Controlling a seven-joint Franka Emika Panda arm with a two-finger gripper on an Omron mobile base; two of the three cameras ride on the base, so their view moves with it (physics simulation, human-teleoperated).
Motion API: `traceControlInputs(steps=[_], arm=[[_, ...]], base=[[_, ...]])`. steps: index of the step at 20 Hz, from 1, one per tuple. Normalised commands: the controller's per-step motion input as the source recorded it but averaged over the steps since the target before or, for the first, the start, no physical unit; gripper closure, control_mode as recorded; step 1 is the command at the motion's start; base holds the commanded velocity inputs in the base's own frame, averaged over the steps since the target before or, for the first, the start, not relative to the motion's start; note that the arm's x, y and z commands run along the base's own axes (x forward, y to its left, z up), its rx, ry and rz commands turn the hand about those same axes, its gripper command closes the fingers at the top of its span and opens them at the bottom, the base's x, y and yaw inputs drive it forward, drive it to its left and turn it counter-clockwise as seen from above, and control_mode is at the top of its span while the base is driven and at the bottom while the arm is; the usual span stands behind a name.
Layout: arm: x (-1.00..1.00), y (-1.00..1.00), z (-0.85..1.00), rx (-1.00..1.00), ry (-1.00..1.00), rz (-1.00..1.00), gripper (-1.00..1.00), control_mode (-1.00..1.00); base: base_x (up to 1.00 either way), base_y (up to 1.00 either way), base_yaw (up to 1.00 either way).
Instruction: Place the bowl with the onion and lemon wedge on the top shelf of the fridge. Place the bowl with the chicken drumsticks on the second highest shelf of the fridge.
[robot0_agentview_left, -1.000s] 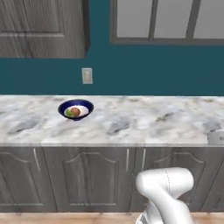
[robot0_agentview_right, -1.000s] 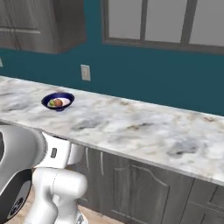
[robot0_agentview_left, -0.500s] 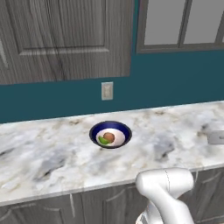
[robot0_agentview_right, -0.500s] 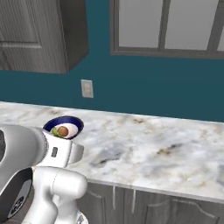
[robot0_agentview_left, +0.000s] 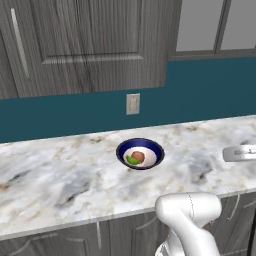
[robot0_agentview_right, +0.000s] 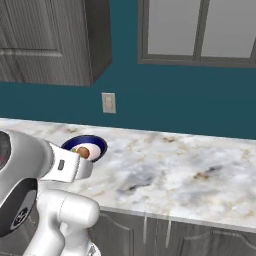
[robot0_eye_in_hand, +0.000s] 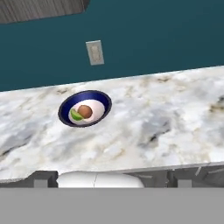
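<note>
Marble-patterned counter (robot0_eye_in_hand: 166, 127) stretches across the space ahead of the pincer, white with grey and tan veins. Its front edge lies nearest, with grey wood-grain cabinet doors (robot0_agentview_left: 50, 242) under it. The pincer's jaws stand wide apart and hold nothing, and it is well short of anything on the counter.

Ahead of the pincer and a little to its left, about midway back on the marble, sits the bowl with the onion and lemon wedge (robot0_eye_in_hand: 66, 109). It is dark blue outside, white inside, and upright on the stone. The onion (robot0_eye_in_hand: 85, 111), a brown-orange ball, rests in the bowl's middle. The lemon wedge (robot0_eye_in_hand: 76, 116), yellow-green, lies against the onion on its left and nearer side. From the right base view the white arm (robot0_agentview_right: 55, 165) covers the near rim of the bowl.

At the right edge of the left base view, the pale grey object (robot0_agentview_left: 240, 152) is the pincer itself.

Beyond the bowl rises a teal wall (robot0_eye_in_hand: 153, 39) with a pale outlet plate (robot0_eye_in_hand: 95, 52) almost straight behind the bowl. Higher up hangs a grey wood-grain upper cabinet (robot0_agentview_left: 90, 45), and to its right is a grey-framed window (robot0_agentview_right: 200, 30).
</note>
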Motion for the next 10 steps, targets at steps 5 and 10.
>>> traceControlInputs(steps=[5, 10], arm=[[1.00, 0.01, -0.37, 0.15, 0.41, -0.04, -1.00, -1.00], [0.26, 0.01, -0.35, 0.30, 0.29, 0.00, -1.00, -1.00]], base=[[0.00, 0.00, 0.00], [0.00, 0.00, 0.00]])
